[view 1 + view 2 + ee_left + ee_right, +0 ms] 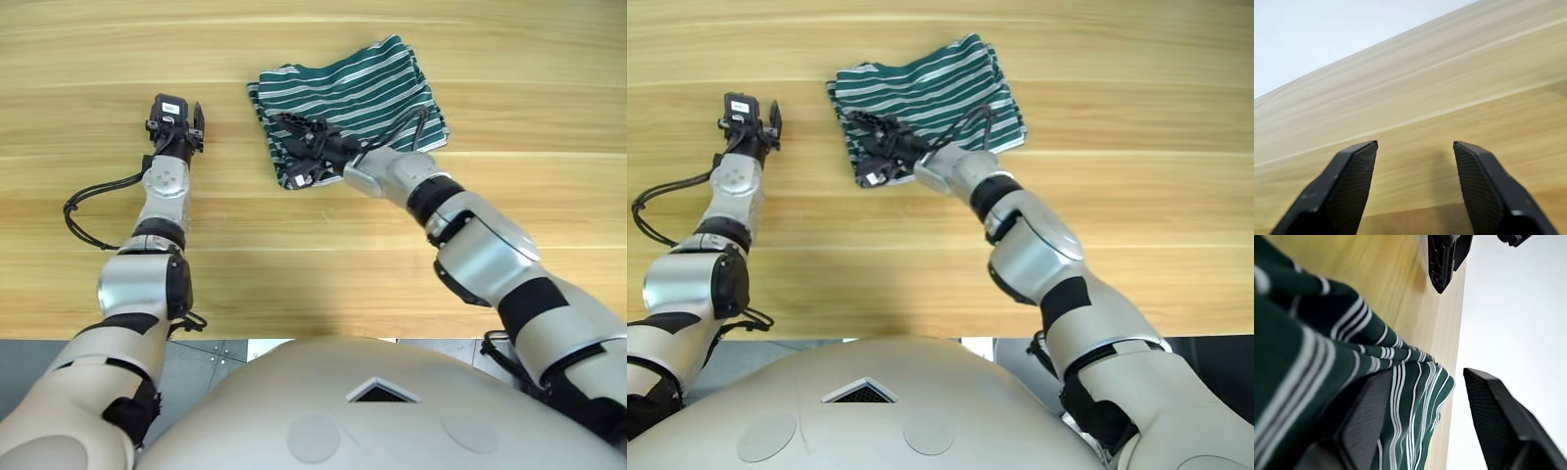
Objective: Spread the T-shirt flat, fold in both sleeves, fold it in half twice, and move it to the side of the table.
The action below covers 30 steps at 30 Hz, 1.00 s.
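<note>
— T-shirt [358,88] position, from the head views?
— Folded into a compact striped packet on the table [294,264], towards its far edge and roughly midway along. The right gripper [294,149] sits at the packet's near-left corner. The left gripper [181,117] rests on bare wood towards the left edge, apart from the cloth.
— Left wrist view?
— Its fingers [1352,171] stand apart over the wood, holding nothing.
— Right wrist view?
— Fingers apart too: one finger [1366,416] lies against the striped layers, the other hangs free beside them. Not clamped.
— So which step?
— Folding looks done, I judge; moving it to the side is what's left. Next the left gripper must close on the layers, then drag or lift gently so the packet doesn't open.
</note>
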Available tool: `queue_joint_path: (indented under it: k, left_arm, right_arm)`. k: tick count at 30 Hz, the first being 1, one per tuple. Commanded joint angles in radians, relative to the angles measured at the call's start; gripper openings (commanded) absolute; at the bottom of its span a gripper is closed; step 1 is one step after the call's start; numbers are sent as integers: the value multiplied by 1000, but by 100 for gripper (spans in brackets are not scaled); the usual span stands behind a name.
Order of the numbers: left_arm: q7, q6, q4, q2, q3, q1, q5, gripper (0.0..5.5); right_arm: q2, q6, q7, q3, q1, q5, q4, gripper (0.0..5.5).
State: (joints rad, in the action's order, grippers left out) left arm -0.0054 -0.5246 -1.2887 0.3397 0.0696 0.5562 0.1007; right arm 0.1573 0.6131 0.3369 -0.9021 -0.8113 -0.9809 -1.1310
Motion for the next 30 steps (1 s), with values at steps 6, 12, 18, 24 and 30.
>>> queue_joint_path:
  k: [6, 12, 18, 24, 30]
  left_arm:
    - [-22, -27, 4, -21, -40, 19, 41, 288]
    - [-35, -95, 33, -25, -108, 7, 108, 288]
    - [-149, -326, 154, -22, -174, -6, 126, 288]
    - [-386, -507, 375, -175, -408, -57, 165, 288]
    - [-346, -463, 347, -265, -678, -89, 485, 288]
  right_arm:
    - [803, 371, -419, 31, 650, 497, 777, 273]
    - [1027, 297, -367, 317, 943, 815, 1036, 273]
    - [757, 350, -468, 460, 744, 1390, 1140, 273]
    - [521, 40, -415, 699, 584, 1525, 886, 273]
    - [419, -48, -381, 873, 463, 1386, 693, 273]
